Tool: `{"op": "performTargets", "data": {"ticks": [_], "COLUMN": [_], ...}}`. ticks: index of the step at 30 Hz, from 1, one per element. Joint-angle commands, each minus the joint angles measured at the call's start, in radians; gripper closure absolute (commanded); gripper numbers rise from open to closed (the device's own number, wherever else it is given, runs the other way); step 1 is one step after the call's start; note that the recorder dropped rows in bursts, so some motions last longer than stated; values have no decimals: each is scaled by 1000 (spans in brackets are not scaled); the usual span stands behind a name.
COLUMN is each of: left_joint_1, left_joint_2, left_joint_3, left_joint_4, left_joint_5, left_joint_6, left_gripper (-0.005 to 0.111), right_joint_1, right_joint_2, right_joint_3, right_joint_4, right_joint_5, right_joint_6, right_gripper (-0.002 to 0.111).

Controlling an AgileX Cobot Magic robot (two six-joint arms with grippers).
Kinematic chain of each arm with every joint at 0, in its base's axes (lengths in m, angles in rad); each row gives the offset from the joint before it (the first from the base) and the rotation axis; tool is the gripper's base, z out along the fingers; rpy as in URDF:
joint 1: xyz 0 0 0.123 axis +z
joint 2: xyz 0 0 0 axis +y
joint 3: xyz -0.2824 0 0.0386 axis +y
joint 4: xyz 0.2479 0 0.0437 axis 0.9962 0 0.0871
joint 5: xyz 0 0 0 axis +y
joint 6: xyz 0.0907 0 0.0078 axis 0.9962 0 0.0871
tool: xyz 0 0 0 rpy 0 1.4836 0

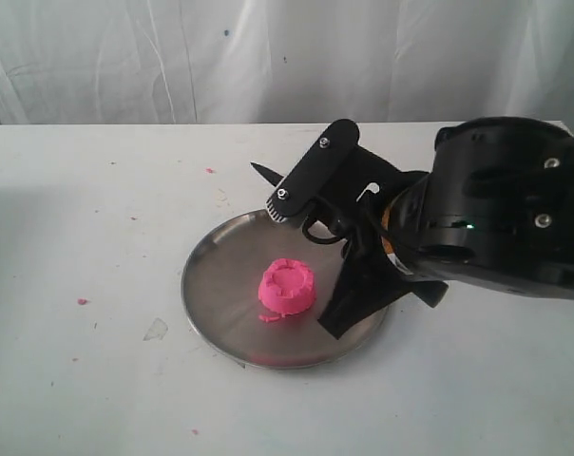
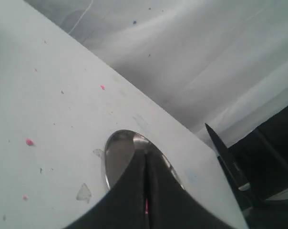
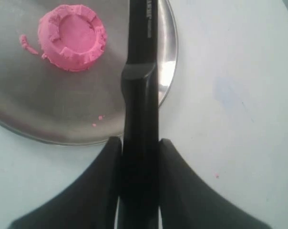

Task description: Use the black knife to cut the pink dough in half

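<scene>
The pink dough (image 1: 287, 288) is one round puck with a ridged rim, lying whole in the middle of the steel plate (image 1: 211, 285). My right gripper (image 1: 311, 223) is shut on the handle of the black knife (image 3: 140, 71). The blade reaches over the plate's rim beside the dough (image 3: 72, 37), without touching it, and its tip (image 1: 258, 169) points past the plate's far rim. In the right wrist view the right gripper (image 3: 139, 140) clamps the handle from both sides. My left gripper (image 2: 146, 152) is shut on nothing and does not show in the exterior view. The knife (image 2: 225, 152) appears to its right.
A small pink scrap (image 1: 268, 317) lies on the plate next to the puck. Pink crumbs (image 1: 82, 301) dot the white table, and a clear torn scrap (image 1: 156, 330) lies left of the plate. A white curtain hangs behind the table.
</scene>
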Motion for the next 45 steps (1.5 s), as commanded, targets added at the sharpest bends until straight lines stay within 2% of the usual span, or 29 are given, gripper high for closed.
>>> {"op": "performTargets", "data": {"ticks": [1,3,8,10,12,18,21,24,31,38,45], "left_joint_1": [-19,-47,-110,-120,-122,-122,-122,-122,-198,-199,-199], "left_joint_2": [-5,-5,125,218,326,646,797,939,1120,1173,1237], "left_joint_3": [-53,-136,-317,-367,-424,-570,-623,-668,-759,-824,-824], "left_joint_4": [101,112,57,8,-29,-28,-11,-15,-42,-28,-127], "left_joint_5": [107,205,513,586,632,624,619,629,681,675,681], "left_joint_6": [-98,-29,353,483,631,912,967,1064,1409,1529,1683], "left_gripper": [107,107,107,103,93,58,50,47,48,48,48], "right_joint_1": [5,5,5,10,24,105,143,176,222,222,240], "right_joint_2": [-12,-12,-12,-12,-12,-12,-12,-12,-12,-12,-12], "right_joint_3": [-6,-15,-41,-43,-43,-43,-43,-43,-43,-43,-43], "right_joint_4": [56,113,209,213,213,209,187,135,20,8,-20], "right_joint_5": [-16,-44,-80,-76,-53,11,15,29,62,61,36], "right_joint_6": [-113,-185,-382,-438,-520,-665,-690,-690,-696,-701,-710], "right_gripper": [108,108,108,108,108,108,108,108,108,108,108]}}
